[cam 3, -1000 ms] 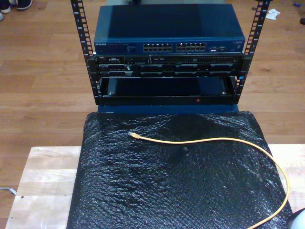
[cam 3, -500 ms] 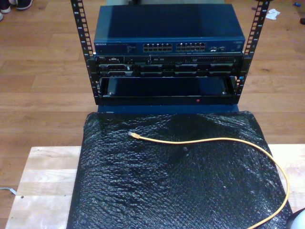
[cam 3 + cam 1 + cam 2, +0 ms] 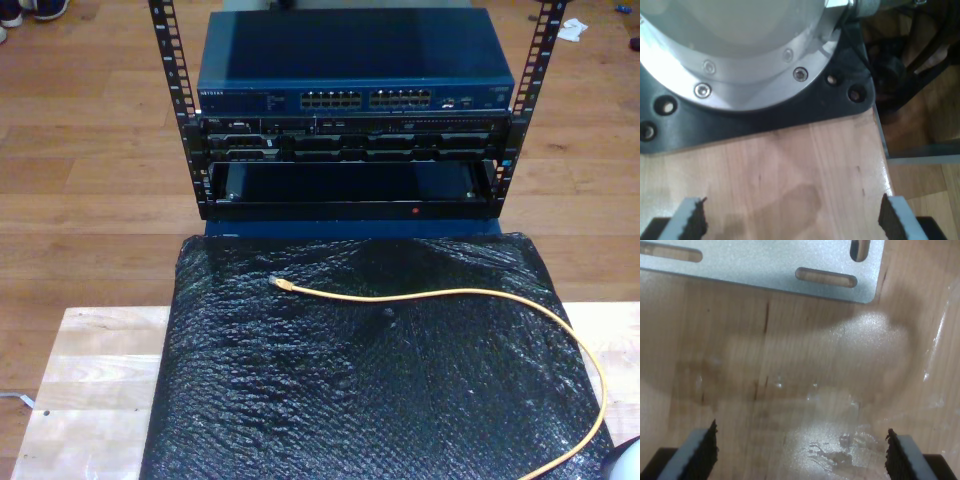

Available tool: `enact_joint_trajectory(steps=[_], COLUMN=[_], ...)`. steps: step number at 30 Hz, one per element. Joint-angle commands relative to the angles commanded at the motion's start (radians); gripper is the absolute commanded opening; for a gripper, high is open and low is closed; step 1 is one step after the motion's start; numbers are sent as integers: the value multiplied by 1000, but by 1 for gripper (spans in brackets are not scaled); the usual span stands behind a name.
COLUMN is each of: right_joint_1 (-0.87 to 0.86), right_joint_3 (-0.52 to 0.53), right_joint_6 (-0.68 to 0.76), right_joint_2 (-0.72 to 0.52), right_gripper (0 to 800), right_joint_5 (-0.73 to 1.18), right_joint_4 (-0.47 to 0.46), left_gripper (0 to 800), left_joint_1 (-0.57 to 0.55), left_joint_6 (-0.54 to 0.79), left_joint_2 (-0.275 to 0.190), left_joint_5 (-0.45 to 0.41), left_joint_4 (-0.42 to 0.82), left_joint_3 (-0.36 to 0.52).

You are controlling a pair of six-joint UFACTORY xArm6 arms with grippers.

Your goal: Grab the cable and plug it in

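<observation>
The yellow-orange cable [image 3: 450, 294] lies on a black sheet [image 3: 350, 380] in the exterior view, curving from the lower right to its small plug [image 3: 279, 284] at the sheet's upper left. Beyond the sheet stands a rack with a blue network switch [image 3: 355, 98] and its rows of ports. My first gripper [image 3: 792, 220] is open over bare wood, below a round metal arm base [image 3: 735, 55]. My second gripper [image 3: 801, 452] is open over glossy wood near a slotted metal plate [image 3: 765, 265]. Nothing sits between either pair of fingers.
A black rack frame [image 3: 180, 110] holds more black units [image 3: 350, 140] and an open shelf under the switch. Light wooden tabletop [image 3: 90, 390] shows on both sides of the sheet. A pale rounded object [image 3: 625, 462] sits at the exterior view's lower right corner.
</observation>
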Motion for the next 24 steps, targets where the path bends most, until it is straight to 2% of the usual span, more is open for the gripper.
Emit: enact_joint_trajectory(steps=[10, 18, 24], right_joint_1=[-3, -26, -28], right_joint_3=[-46, -86, -189], right_joint_6=[2, 9, 23], right_joint_2=[-20, -25, -29], right_gripper=[797, 797, 796], right_joint_5=[72, 147, 304], right_joint_4=[5, 6, 5], left_gripper=[800, 800, 800], left_joint_1=[0, 0, -2], left_joint_6=[-3, -6, -6], left_joint_2=[-2, -11, -17], left_joint_5=[25, 129, 229], left_joint_4=[3, 3, 3], left_joint_3=[-20, -77, -143])
